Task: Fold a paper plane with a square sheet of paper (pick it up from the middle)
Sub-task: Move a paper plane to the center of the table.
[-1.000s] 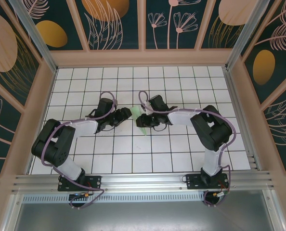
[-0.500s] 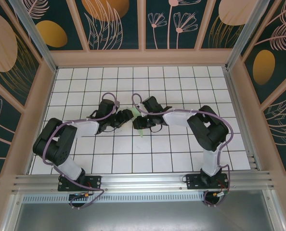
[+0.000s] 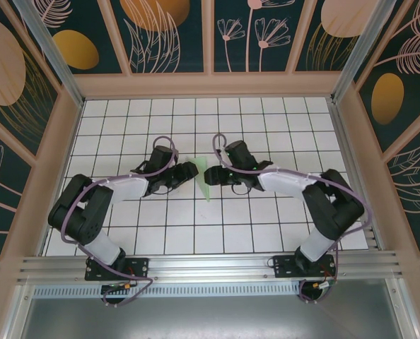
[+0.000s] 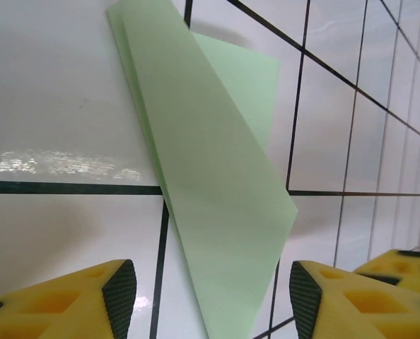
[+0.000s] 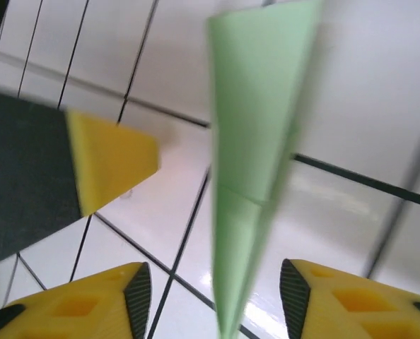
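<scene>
1. The paper plane [image 3: 204,185] lay near the middle of the white tiled surface [image 3: 266,233]. It was a slim pale green dart with its narrow end toward the near edge.
2. Your left fingers [image 4: 118,293] stood apart on either side of that narrow end. Bare tile showed between each pad and the paper, so they gripped nothing.
3. Your right fingers [image 5: 136,296] were also spread. The plane ran up between them with a gap on each side, not held, though that view was blurred.
4. Both arms reached inward from their bases with elbows bent outward and wrists low. They faced each other across the plane, tips close together.
5. Patterned wall panels [image 3: 167,35] enclosed the surface, and an aluminium rail [image 3: 210,265] ran along the near edge.
</scene>
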Controlling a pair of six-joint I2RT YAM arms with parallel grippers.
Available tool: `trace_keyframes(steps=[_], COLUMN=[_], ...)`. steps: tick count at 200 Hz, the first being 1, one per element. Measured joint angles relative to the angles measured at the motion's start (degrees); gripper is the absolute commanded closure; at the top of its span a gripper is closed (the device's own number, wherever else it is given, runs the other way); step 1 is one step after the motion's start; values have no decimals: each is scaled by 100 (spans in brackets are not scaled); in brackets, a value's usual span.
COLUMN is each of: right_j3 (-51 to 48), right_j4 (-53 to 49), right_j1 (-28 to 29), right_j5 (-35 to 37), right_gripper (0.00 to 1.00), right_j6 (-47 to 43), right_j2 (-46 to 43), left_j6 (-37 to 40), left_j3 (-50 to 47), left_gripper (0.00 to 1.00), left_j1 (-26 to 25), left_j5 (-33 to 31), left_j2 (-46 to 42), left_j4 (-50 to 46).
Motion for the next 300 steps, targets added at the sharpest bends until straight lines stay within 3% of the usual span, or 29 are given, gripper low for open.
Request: trace_keyframes(steps=[34, 64, 139, 211, 245, 300], right_j3=[-684, -820, -892, -892, -890, -916], right_j4=[201, 227, 254, 245, 236, 295], right_j1=[-319, -345, -345, -345, -345, -365], right_j5=[953, 1589, 2190, 2240, 2234, 2232], right_gripper=[34, 34, 34, 34, 35, 35], right_j6=[476, 774, 1058, 1132, 1176, 1362], right_j2=[-732, -872, -872, -872, -872, -1080], left_j6=[229, 402, 675, 680, 640, 667], left_j3=[538, 1113, 1827, 1825, 1679, 1589], left_gripper=[38, 41, 55, 76, 100, 100], left_j1=[-391, -634, -841, -841, -841, -841], left_j5=[-697, -1091, -2002, -2155, -2155, -1803], left_j2=[22, 339, 960, 911, 778, 262], left_j4=[-656, -1086, -2006, -2129, -2072, -1582])
